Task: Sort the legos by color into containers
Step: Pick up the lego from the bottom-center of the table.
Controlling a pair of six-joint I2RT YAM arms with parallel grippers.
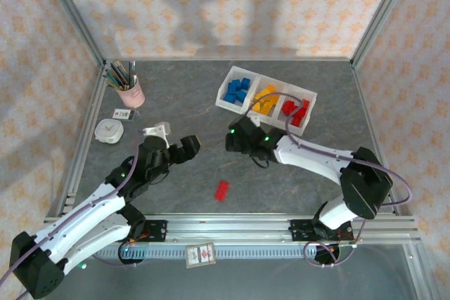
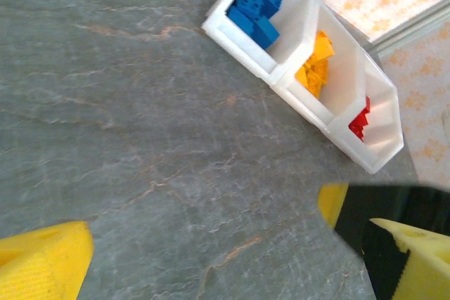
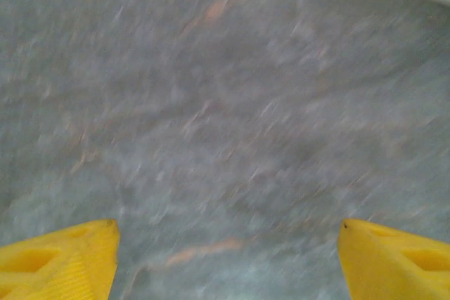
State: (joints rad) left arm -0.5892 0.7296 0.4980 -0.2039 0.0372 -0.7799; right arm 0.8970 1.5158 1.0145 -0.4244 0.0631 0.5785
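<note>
The white tray [image 1: 304, 94] lies at the back right, its three containers holding blue legos [image 1: 238, 90], yellow-orange legos [image 1: 265, 100] and red legos [image 1: 295, 109]. One red lego [image 1: 222, 190] lies alone on the grey table near the front. My left gripper [image 1: 188, 145] hovers left of centre; its yellow fingers [image 2: 42, 265] stand wide open over bare table, with the tray [image 2: 281, 68] ahead of it. My right gripper [image 1: 234, 138] is just in front of the tray's left end, above and beyond the loose red lego. Its fingers [image 3: 56, 258] are open with nothing between them, and that view is blurred.
A pink pencil cup [image 1: 129, 90], a small card [image 1: 123, 113] and a round white device [image 1: 109, 130] stand at the back left. Metal frame rails border the table. The two grippers are close together near the table's middle.
</note>
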